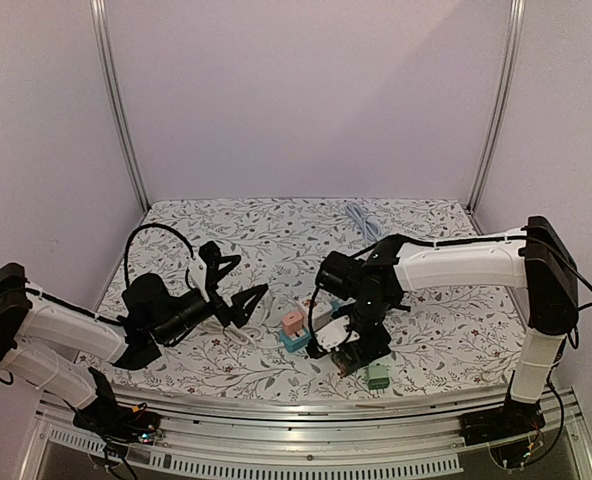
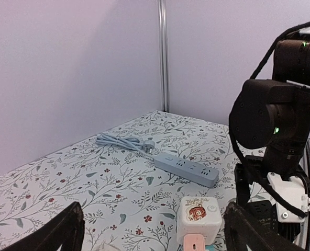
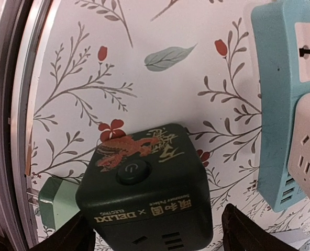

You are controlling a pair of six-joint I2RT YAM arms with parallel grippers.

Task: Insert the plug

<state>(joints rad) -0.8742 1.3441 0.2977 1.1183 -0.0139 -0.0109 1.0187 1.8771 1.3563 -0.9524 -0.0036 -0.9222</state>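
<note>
The dark green cube socket [image 3: 144, 204] looks matt plastic (smooth-faced), the floral table cover [image 3: 160, 104] printed cloth.

Free tablecloth [image 1: 276, 230] beyond clustered socket cubes [image 1: 294, 328]

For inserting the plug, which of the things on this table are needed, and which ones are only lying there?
Probably for the job: dark green socket cube, under the right claw; light green block beside it.
Probably only lying there: teal strip; white cube; grey power strip; its cable.
</note>
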